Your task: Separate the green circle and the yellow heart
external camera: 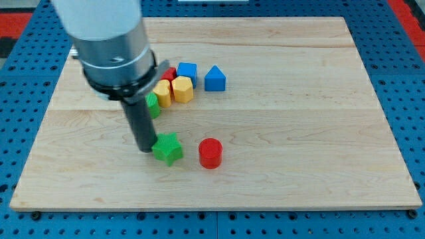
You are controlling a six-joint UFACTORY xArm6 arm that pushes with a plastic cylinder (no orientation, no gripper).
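Note:
My tip (pixel 144 150) rests on the wooden board (pixel 299 133), touching the left side of a green star block (pixel 167 147). The green circle (pixel 153 104) is half hidden behind the rod, just above the tip. The yellow heart (pixel 163 93) lies right next to the green circle, up and to its right, and against a yellow hexagon block (pixel 182 89). The arm's grey body (pixel 109 40) covers the view's upper left.
A red block (pixel 170 72) peeks out behind the yellow ones. A blue cube (pixel 187 70) and a blue triangular block (pixel 214 78) lie to the right of the cluster. A red cylinder (pixel 210 153) stands right of the green star.

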